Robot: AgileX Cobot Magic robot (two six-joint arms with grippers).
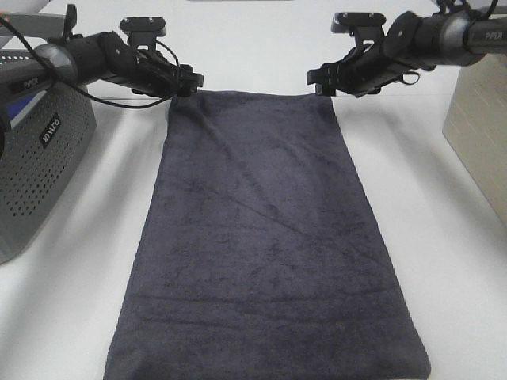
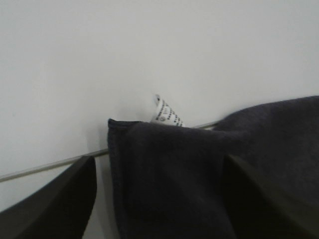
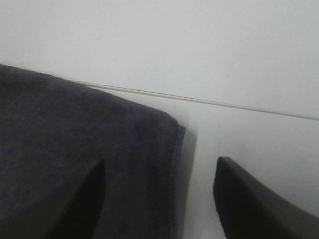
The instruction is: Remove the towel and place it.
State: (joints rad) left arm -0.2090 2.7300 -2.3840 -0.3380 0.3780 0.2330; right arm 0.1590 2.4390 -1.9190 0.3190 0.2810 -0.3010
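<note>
White bench (image 1: 444,261) first: the towel (image 1: 261,253) is spread flat down its middle, long axis running from the far edge toward the near edge, near end at the near edge of the exterior view. Mostly smooth, a few diagonal creases.

Grey perforated basket (image 1: 40,174) sits at the left edge, apart from the towel. Beige box (image 1: 479,134) at the right edge, also apart.

Arms: both reach in from the sides to the far end of the towel. Left gripper (image 1: 184,85) is at the far-left corner, right gripper (image 1: 321,81) at the far-right corner, one arm per corner, equally near.

Left wrist view: jaws apart, straddling the corner; the cloth lies between the fingers (image 2: 55,204), nothing pinched that I can see. White care label (image 2: 166,112) sticks up off the far hem.

Right wrist view: jaws apart too, one finger (image 3: 254,199) over bare bench just outside the corner, the other over cloth.

Judgement: towel looks already laid out; jaws read as released. Next move likely turns on backing straight out along the short edge without dragging the corners.
</note>
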